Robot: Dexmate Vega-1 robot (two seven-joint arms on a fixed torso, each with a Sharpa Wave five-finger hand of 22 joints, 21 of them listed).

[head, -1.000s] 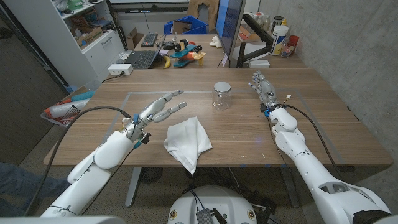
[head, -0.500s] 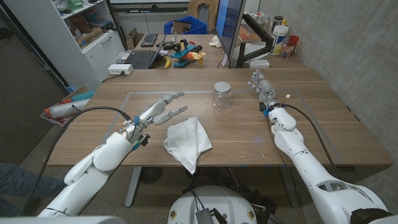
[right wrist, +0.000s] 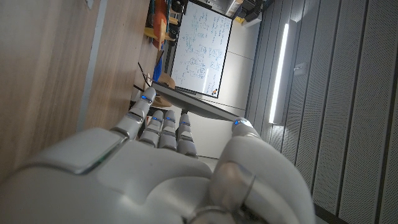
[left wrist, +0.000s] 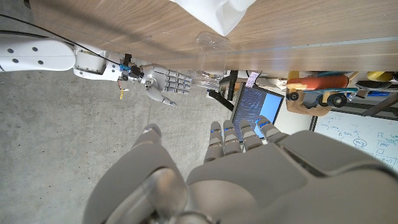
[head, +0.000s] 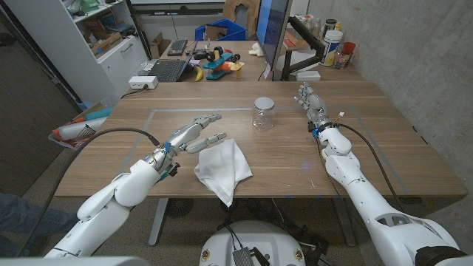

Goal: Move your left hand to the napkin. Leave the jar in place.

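Observation:
A crumpled white napkin lies on the wooden table near its front edge; a corner of the napkin shows in the left wrist view. My left hand hovers just to the napkin's left, fingers spread and reaching toward its far corner, holding nothing. A clear glass jar stands upright behind the napkin, mid-table; the jar looks faint in the left wrist view. My right hand stands at the right of the jar, fingers straight and empty; this right hand also appears in the left wrist view.
A second desk behind the table carries a laptop, toys and a monitor. Bottles and cups stand at the back right. A rack with a red item sits left of the table.
My left hand has moved to the right and slightly forward, closer to the napkin's far edge. The jar, the napkin and my right hand have stayed put.

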